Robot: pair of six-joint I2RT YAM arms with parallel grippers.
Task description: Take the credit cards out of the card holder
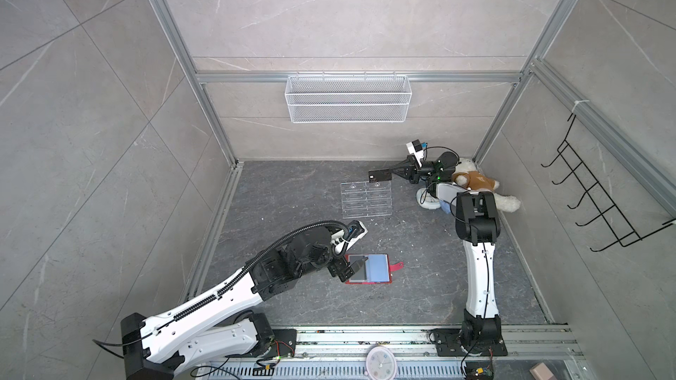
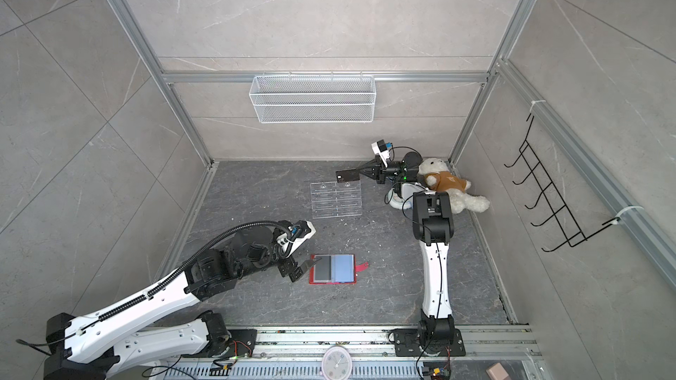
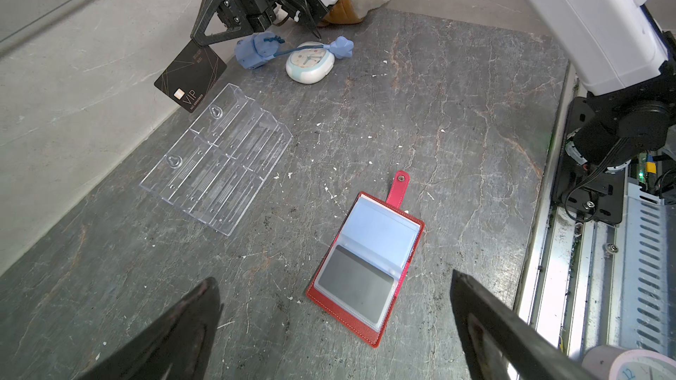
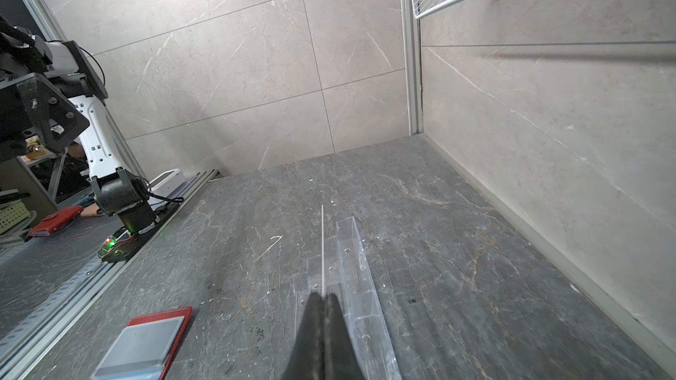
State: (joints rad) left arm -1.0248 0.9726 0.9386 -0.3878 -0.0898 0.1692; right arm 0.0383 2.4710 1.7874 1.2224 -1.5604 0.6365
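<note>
1. R arm is out at the far end. The right claw (image 1: 391, 174) is clamped tight on a thin black rectangular card marked "VIP" (image 1: 379, 175), pinching one short end.
2. That card (image 4: 322, 246) is up in the air and shows edge-on in the right wrist view. It sits just over the far edge of the clear acrylic tiered stand (image 1: 367, 199); can't tell if they touch.
3. The red leather-look card holder (image 1: 376, 268) lies open and flat on the dark grey stone-look surface (image 1: 292, 305). It's near the front, well apart from the stand, w/ its snap tab (image 1: 397, 266) sticking out toward the R arm's side.
4. Inside the holder, a second dark card (image 3: 355, 286) sits in a clear sleeve on one half. A pale blue page (image 3: 380, 228) covers the other half.
5. L arm: the left claw (image 1: 356, 266) is spread wide w/ nothing in it, hanging over the holder's card half.
</note>
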